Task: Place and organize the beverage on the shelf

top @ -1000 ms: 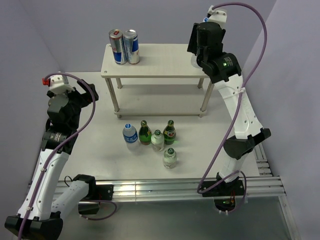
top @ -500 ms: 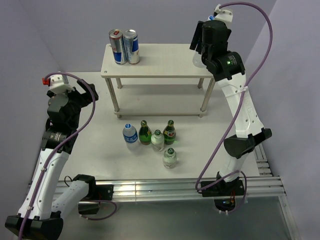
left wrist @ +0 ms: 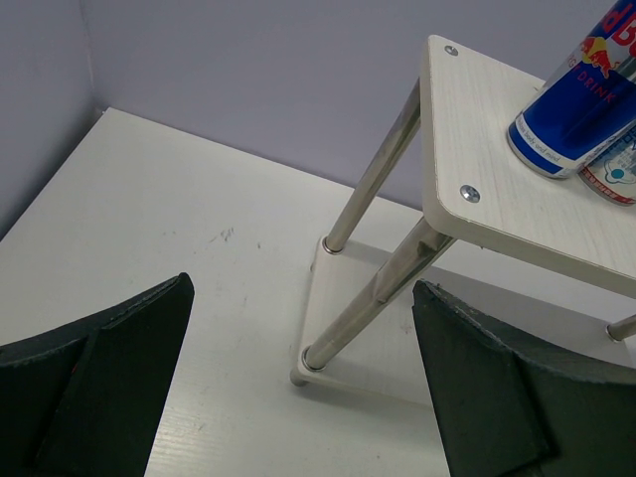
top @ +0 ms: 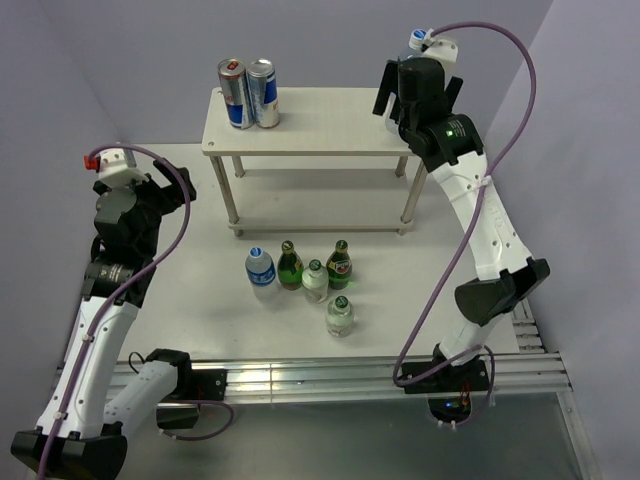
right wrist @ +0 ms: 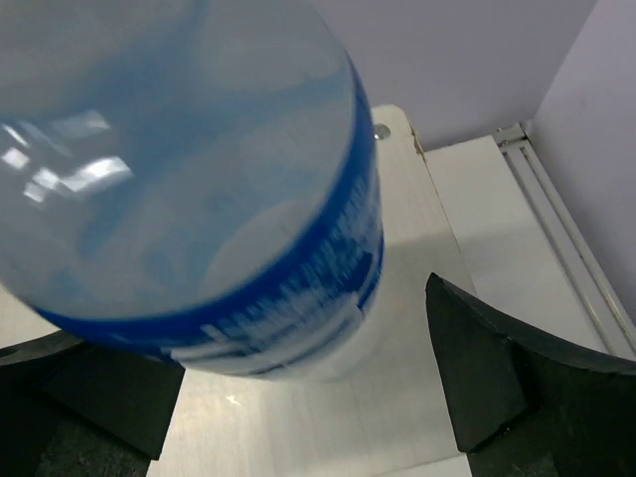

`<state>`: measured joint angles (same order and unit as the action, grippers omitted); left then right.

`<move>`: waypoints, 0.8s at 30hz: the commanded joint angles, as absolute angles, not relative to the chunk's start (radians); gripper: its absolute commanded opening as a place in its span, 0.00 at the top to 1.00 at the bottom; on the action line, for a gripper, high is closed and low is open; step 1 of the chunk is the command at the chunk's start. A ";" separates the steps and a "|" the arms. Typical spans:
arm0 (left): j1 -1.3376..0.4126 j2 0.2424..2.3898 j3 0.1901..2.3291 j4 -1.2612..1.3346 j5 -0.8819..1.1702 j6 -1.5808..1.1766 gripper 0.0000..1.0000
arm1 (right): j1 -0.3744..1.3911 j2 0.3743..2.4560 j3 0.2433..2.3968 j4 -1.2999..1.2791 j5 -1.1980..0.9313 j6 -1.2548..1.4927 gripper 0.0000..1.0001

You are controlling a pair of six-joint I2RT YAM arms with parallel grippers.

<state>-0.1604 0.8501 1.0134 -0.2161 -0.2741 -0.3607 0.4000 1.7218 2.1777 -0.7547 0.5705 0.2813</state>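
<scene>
On the cream-white two-tier shelf with round metal legs (top: pixel 320 122), the clear plastic water bottle with a blue label band (right wrist: pixel 199 149) is at the right end of the top board, near the small corner screw (right wrist: pixel 381 130). It seems to stand upright, long axis vertical, though its base is too blurred to confirm contact. The right gripper (right wrist: pixel 303 333) is spread wide with the bottle in the gap. Its right finger is plainly apart from the bottle, with bare board showing between, so nothing is clamped.

The next move likely turns on this: the bottle lies straight ahead between the fingers, so backing off along the fingers' own line should clear it, while a sideways swing could knock it over.

Two tall blue-and-silver energy drink cans (top: pixel 249 92) stand touching at the shelf's left end. Five small bottles of green glass and clear plastic (top: pixel 315 280) wait on the white table (top: pixel 200 300) in front of the shelf, about midway along it. The left gripper (left wrist: pixel 300 288), jaws wide and empty, hangs off the shelf's left end and looks the nearer arm to them
</scene>
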 commanded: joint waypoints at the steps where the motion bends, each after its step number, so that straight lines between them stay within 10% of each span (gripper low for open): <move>1: -0.152 0.856 1.022 -0.212 -0.256 -0.359 0.01 | 0.416 1.593 2.073 -0.687 0.603 0.304 0.00; 15: -0.133 0.864 1.023 -0.213 -0.253 -0.359 0.01 | 0.511 1.315 1.611 -0.614 0.519 0.354 0.00; 24: -0.124 0.877 1.031 -0.218 -0.239 -0.365 0.01 | 0.971 1.080 1.186 -0.367 0.373 0.434 0.00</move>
